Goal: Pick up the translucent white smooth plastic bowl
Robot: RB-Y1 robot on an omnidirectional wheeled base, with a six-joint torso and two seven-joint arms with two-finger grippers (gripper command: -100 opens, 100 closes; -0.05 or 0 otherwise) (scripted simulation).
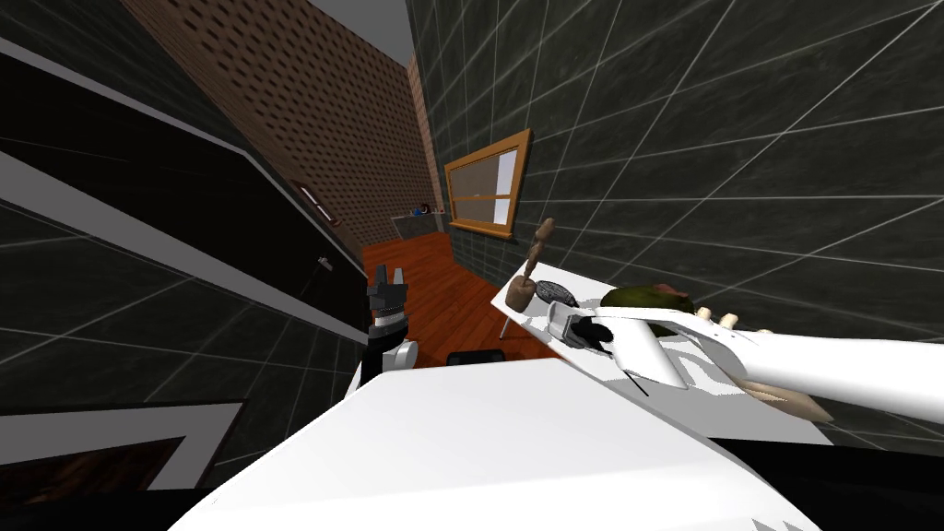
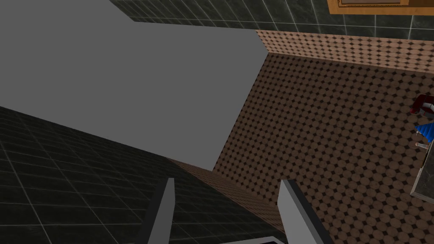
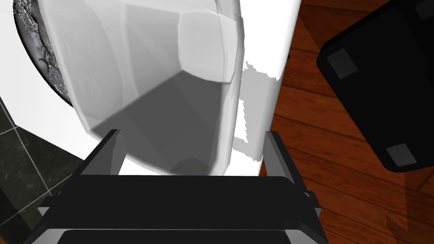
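Bowl (image 3: 157, 84) sits on the white table (image 3: 267, 34), close to its edge. It looks see-through and whitish. It is below the two fingers of my right gripper (image 3: 193, 132). The fingers are spread wide. One finger is over the bowl and the other is a little apart from it, so I think I am not squeezing it yet. Reaching looks almost done. Closing on the bowl and lifting it are left to do. Just behind the bowl lies a dark round crinkly thing (image 3: 34, 46). Beside the table is the brown wooden floor (image 3: 322, 140). My left gripper (image 2: 227, 181) is held up on my left, away from the table. Its fingers are wide too and hold nothing.
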